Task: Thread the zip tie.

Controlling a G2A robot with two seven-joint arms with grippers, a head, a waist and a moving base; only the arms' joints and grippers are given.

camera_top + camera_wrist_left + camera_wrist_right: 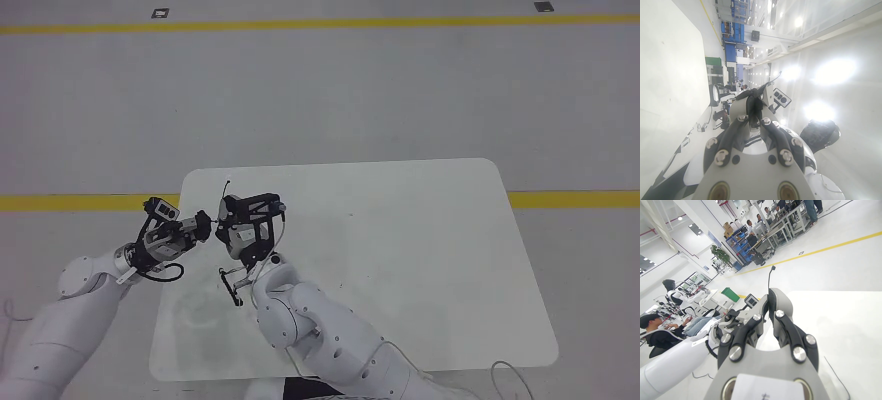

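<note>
A black zip tie [769, 281] stands upright in my right gripper [769, 295], which is shut on its strap. Its square head [773, 267] pokes free above the fingertips, and the strap runs down between the pads. In the top view the tie's head [227, 185] rises over the right gripper [230, 212] above the table's left part. My left gripper [753, 92] is shut, its tips right beside the right gripper's fingers; I see nothing clearly held in it. From above, the left gripper [205, 224] meets the right one from the left. The tie's head [780, 72] shows beyond it.
The white table [400, 260] spreads wide and bare to the right of both grippers. A thin cable hangs over it near the right arm and shows as a thin line [836, 376] in the right wrist view. The table's left edge is close.
</note>
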